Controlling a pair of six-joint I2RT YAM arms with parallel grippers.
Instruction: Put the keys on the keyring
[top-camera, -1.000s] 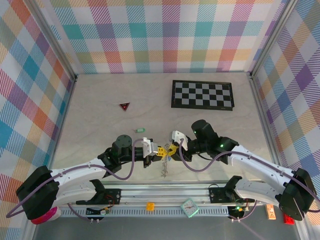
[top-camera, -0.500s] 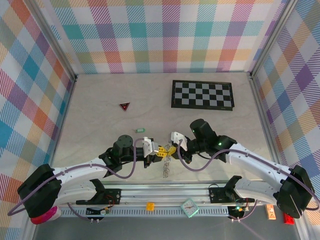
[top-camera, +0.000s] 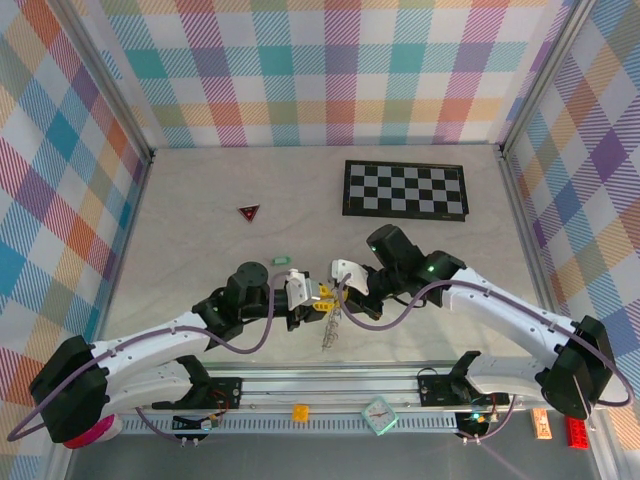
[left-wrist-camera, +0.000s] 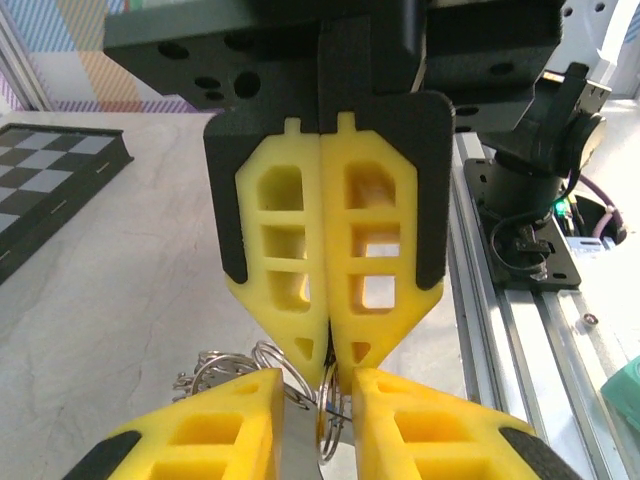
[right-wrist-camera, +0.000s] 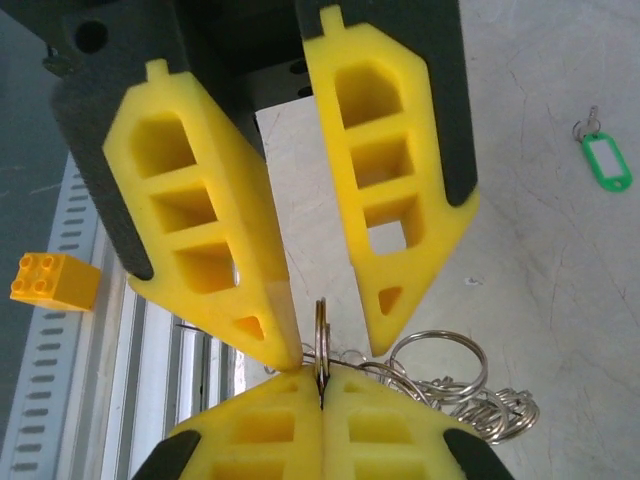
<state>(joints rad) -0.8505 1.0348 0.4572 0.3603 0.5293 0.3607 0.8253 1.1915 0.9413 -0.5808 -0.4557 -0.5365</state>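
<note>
The right gripper is clamping the keyring edge-on, likely steadying it for threading, while the left gripper is straddling it, jaws narrowly parted, gripping nothing

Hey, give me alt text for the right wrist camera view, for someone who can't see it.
The right gripper, at the bottom, is shut on a thin keyring standing edge-on, with the left gripper open around it from above. Smaller rings trail to the right; a green key tag lies on the table.
</note>
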